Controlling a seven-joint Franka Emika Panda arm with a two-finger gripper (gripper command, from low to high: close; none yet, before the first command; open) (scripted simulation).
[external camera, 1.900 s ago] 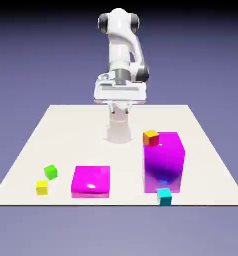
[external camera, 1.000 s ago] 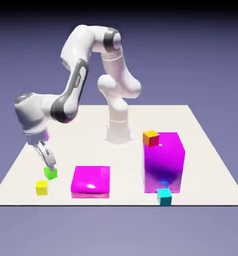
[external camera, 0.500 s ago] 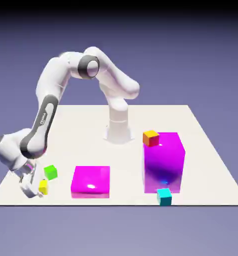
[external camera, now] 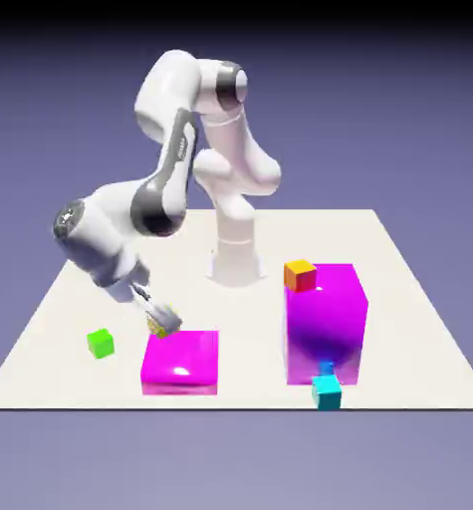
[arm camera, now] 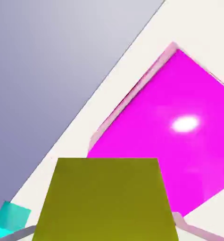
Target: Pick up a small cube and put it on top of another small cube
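Student: Cube (arm camera: 106,200) position?

Gripper: Yellow and small, it sits clamped between my jaws, carried above the table (external camera: 71,289) near the upper left corner of the flat magenta block (external camera: 180,360). My gripper (external camera: 162,324) is closed on it.

Student: How does it handle?

Gripper: I judge it light and rigid, with smooth flat faces, possibly slippery. Opposite side faces, gripped centrally, are the sound hold; a corner grip could let it twist.

Student: Where might it go?

Gripper: On another small cube: green (external camera: 101,344), orange (external camera: 300,274) or cyan (external camera: 327,390). Which one, I cannot tell.
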